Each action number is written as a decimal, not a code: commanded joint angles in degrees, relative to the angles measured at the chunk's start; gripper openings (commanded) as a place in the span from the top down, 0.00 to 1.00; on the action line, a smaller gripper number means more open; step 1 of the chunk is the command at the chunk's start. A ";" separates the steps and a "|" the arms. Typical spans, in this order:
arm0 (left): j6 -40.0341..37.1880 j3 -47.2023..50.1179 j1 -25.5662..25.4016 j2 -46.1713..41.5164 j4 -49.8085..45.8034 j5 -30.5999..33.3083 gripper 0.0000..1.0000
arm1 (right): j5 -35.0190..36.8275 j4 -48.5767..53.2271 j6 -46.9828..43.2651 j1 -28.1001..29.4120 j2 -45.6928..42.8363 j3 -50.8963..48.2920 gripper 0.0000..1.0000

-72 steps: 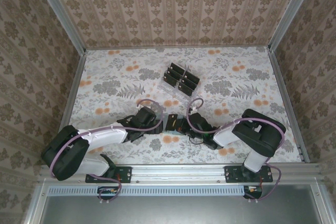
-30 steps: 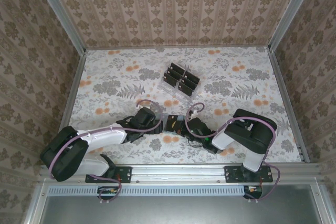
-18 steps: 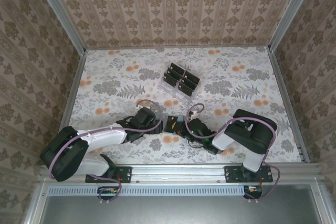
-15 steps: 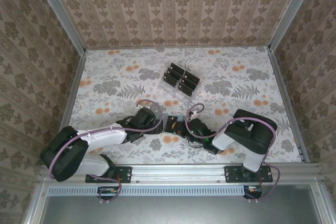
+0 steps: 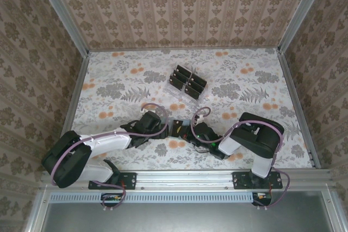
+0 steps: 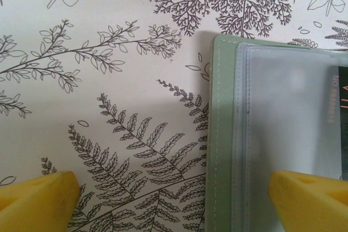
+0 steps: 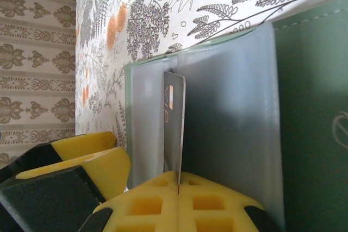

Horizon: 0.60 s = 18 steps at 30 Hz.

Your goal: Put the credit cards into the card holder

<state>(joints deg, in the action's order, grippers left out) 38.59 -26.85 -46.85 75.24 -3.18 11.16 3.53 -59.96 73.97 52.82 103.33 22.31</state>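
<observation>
**Entry: card holder [image 5: 175, 129].** A flat grey-green wallet lying open on the floral desk [image 5: 119, 80], with its clear pocket leaves [image 6: 283, 96] facing up. A stitched green border frames the leaves.

**Entry: credit card [image 7: 174, 129].** A thin, dark, stiff rectangle standing on edge directly over the card holder's pocket leaves. Its long side runs along a pocket fold. Whether its edge has entered a pocket cannot be told.

**Entry: right claw [image 7: 179, 188].** It is clamped on the credit card's near end, with the yellow pads meeting flat on both faces. It sits just over the card holder.

**Entry: left claw [image 6: 174, 199].** The jaws are spread wide and hold nothing. They straddle the card holder's stitched border, one fingertip over bare desk beside the holder and the other over its clear leaf. Whether either fingertip presses down cannot be told.

**Entry: slotted rack [image 5: 187, 82].** A clear rack stocked with more dark cards. It stands beyond the card holder and well apart from it.

**Handling notes, as judgement.**
- The card is likely light, rigid and slick-faced. It is best pinched across its flat faces near one short end, which leaves the leading edge free to slide in.
- The pocket film looks soft and floppy and is likely to buckle or lift under a push.
- The holder is light enough to skate on the desk, so pinning its border or an outer leaf would steady it.
</observation>
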 commanded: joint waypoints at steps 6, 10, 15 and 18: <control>1.56 2.60 -0.12 0.09 -3.98 -1.05 0.00 | -2.45 3.36 0.58 0.63 2.35 0.80 1.00; 1.52 2.59 -0.15 -0.01 -3.94 -1.08 0.00 | -3.34 4.06 0.31 0.62 3.07 1.84 1.00; 1.44 2.59 -0.13 -0.66 -4.28 -0.96 0.00 | -4.33 5.48 -0.32 0.38 4.19 3.33 1.00; 1.49 2.43 -0.09 -1.31 -4.71 -0.96 0.00 | -4.99 6.55 -0.63 -0.35 3.96 3.45 1.00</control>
<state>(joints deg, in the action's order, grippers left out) 38.59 -26.26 -46.85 74.39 -2.76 10.96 0.36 -59.61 73.93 52.75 105.80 25.58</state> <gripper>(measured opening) 0.997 0.043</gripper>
